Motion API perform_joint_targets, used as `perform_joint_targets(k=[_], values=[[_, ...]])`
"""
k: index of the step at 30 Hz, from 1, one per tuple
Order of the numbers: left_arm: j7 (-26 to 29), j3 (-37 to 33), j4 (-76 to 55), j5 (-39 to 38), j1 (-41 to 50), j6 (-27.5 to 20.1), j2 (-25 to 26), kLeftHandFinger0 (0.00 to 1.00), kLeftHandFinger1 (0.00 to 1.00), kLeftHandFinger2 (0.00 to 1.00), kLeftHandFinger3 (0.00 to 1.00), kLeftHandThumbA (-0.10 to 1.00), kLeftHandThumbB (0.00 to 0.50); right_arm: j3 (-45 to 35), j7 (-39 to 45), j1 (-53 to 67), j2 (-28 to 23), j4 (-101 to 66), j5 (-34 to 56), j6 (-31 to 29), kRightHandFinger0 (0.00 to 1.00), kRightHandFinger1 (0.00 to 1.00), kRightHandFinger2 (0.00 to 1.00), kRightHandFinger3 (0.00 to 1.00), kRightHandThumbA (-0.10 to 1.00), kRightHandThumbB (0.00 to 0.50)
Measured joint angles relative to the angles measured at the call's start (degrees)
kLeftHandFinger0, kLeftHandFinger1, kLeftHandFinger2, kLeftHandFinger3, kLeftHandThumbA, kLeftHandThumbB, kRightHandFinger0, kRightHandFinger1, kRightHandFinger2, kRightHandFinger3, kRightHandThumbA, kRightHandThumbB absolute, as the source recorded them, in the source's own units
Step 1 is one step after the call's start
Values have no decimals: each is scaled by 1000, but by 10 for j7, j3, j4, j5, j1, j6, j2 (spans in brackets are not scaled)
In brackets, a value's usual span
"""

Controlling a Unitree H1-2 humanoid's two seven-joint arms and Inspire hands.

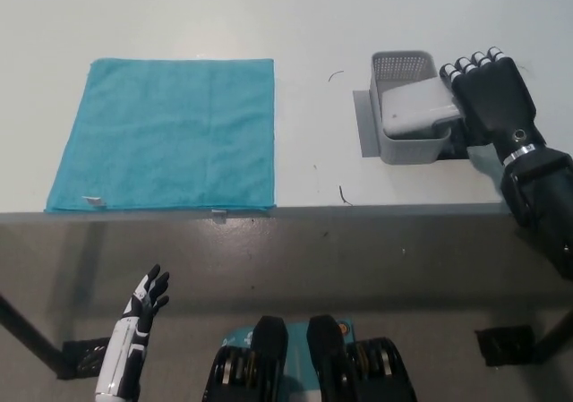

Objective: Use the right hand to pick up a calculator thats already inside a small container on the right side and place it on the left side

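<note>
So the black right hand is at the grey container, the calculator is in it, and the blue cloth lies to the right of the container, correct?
Not quite. The head view shows the cloth to the left of the container, not the right. The right hand is at the container, with the calculator in it.

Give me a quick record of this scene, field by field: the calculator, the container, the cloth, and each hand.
calculator: grey, tilted, lying in the container, right end at the rim
container: small grey perforated basket, on the table's right side
right hand: black, at the container's right edge, fingertips against the calculator; grasp not clear
cloth: teal, flat on the table's left side, nothing on it
left hand: white, open, resting below the table edge
table: white
</note>
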Motion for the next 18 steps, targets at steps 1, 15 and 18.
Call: perform_joint_targets(k=[1, 15, 18], values=[[0, 0, 0, 0, 0, 0, 0, 1000, 1000, 1000, 1000, 1000, 0, 0, -8, 0, 0, 4, 0, -4, 0, 178, 603, 32, -100, 286], [0, 0, 1, 4, -3, -2, 2, 1000, 1000, 1000, 1000, 1000, 0, -33, -46, -28, -25, -61, 44, -45, 0, 311, 748, 398, -100, 188], [0, 0, 1, 5, -3, -2, 2, 1000, 1000, 1000, 1000, 1000, 0, -39, -46, -35, -30, -76, 52, -45, 0, 312, 728, 506, -100, 211]])
